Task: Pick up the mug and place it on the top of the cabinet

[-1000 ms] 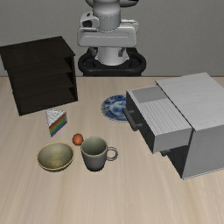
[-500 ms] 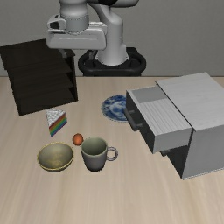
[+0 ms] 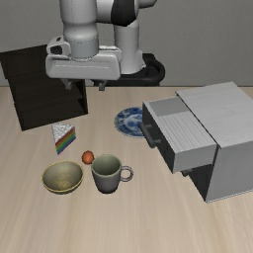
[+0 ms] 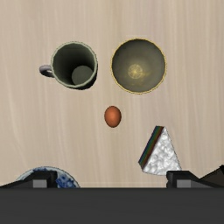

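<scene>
A dark green-grey mug (image 3: 107, 175) (image 4: 74, 66) stands upright on the wooden table, its handle toward the exterior view's right. My gripper (image 3: 87, 89) (image 4: 112, 181) hangs high above the table, behind the mug and apart from it, in front of the black shelf unit. Its fingers (image 4: 39, 181) are spread wide with nothing between them, so it is open. A grey cabinet (image 3: 222, 133) stands at the exterior view's right with its top drawer (image 3: 170, 133) pulled out.
An olive bowl (image 3: 62, 178) (image 4: 138, 65) sits beside the mug. A small brown egg (image 3: 88, 156) (image 4: 112, 115) and a rainbow-edged wedge (image 3: 63, 138) (image 4: 160, 151) lie behind them. A blue patterned plate (image 3: 130, 121) lies near the drawer. A black shelf unit (image 3: 40, 84) stands at the back left.
My arm has swung toward the exterior view's left and come forward and lower, over the wedge area. Nothing on the table has moved.
</scene>
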